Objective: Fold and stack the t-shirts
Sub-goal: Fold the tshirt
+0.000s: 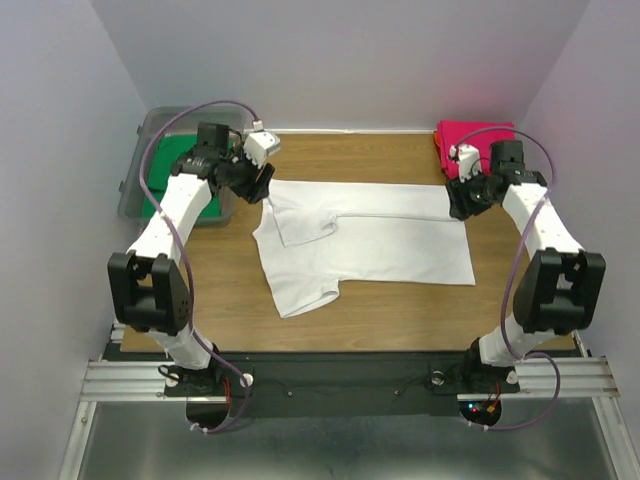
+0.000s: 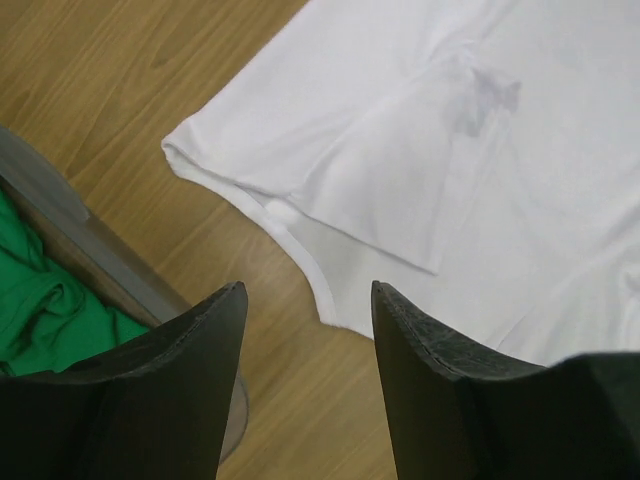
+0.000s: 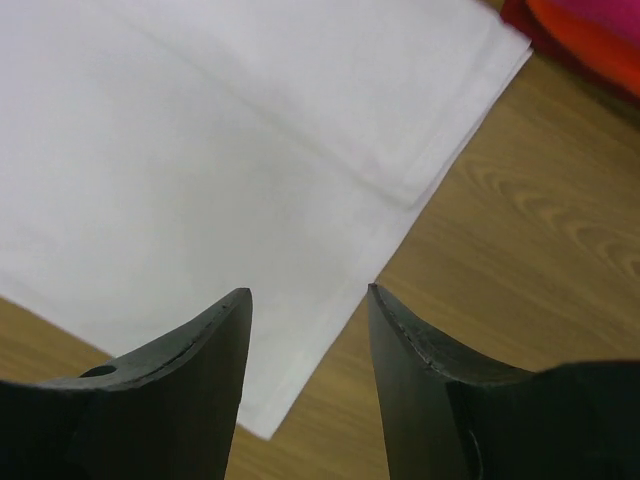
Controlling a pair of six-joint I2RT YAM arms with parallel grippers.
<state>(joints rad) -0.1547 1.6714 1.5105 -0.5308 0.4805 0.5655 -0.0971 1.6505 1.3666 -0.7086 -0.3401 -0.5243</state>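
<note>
The white t-shirt (image 1: 370,245) lies flat on the wooden table, its far long edge folded over and one sleeve folded in. My left gripper (image 1: 262,186) hovers open and empty at the shirt's left collar end; the white shirt shows in the left wrist view (image 2: 420,170). My right gripper (image 1: 460,205) is open and empty above the shirt's right hem corner (image 3: 250,160). The magenta pink t-shirt (image 1: 470,135) lies folded at the far right corner on the red-orange one (image 3: 590,40). The green t-shirt (image 1: 175,165) lies in the bin.
A clear grey plastic bin (image 1: 135,170) stands at the far left, on the table; its rim (image 2: 90,245) is close beside my left fingers. Bare wooden table (image 1: 400,310) lies in front of the shirt. White walls close in on three sides.
</note>
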